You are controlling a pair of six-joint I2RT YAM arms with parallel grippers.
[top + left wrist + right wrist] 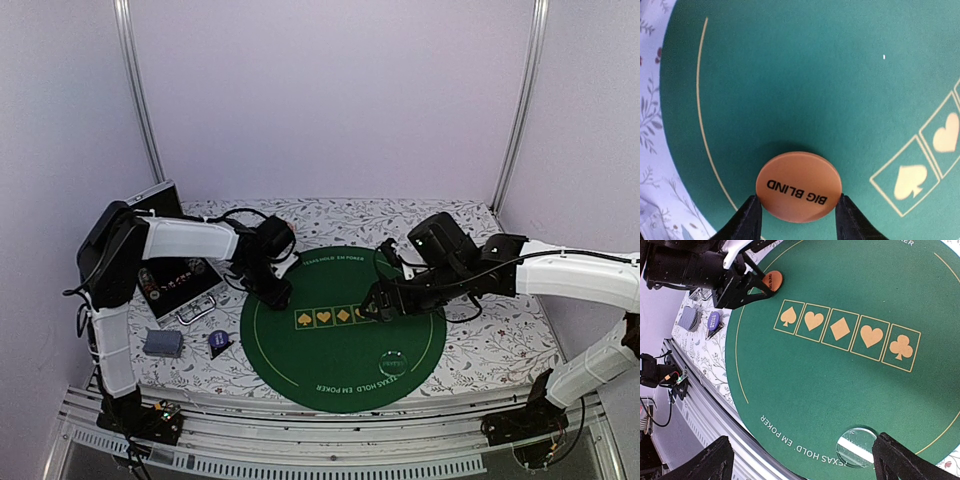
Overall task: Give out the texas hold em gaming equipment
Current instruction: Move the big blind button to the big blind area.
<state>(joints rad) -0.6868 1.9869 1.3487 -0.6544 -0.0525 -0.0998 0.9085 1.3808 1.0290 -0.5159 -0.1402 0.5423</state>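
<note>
1. Top external: the left tool (pixel 272 291) hangs low over the left rim of the round green mat (pixel 340 375), which lies on the flowered surface (pixel 480 345). The right tool (pixel 378 306) sits over the row of 5 suit boxes. A clear disc (pixel 393 360) lies on the mat's near side. Off the mat to the left are an open chip case (pixel 178 283), a deck of cards (pixel 162 343) and a purple disc (pixel 220 340).
2. Left wrist: the 2 fingers (pixel 747 220) are closed to the width of the orange BIG BLIND button (pixel 799 186) and touch its opposite edges. The button is just inside the mat's gold ring, apart from the spade box. A shadow lies under it, but I cannot tell whether it touches the felt.
3. Right wrist: the right tool is spread wide and holds nothing. The clear disc lies below, nearer 1 finger.
4. Judgement: the step in hand looks like carrying the big blind over the mat toward its far side. Next, the left tool should carry the button on to that side, then open slightly and rise straight up so the button is not dragged. The cards are not yet dealt.
</note>
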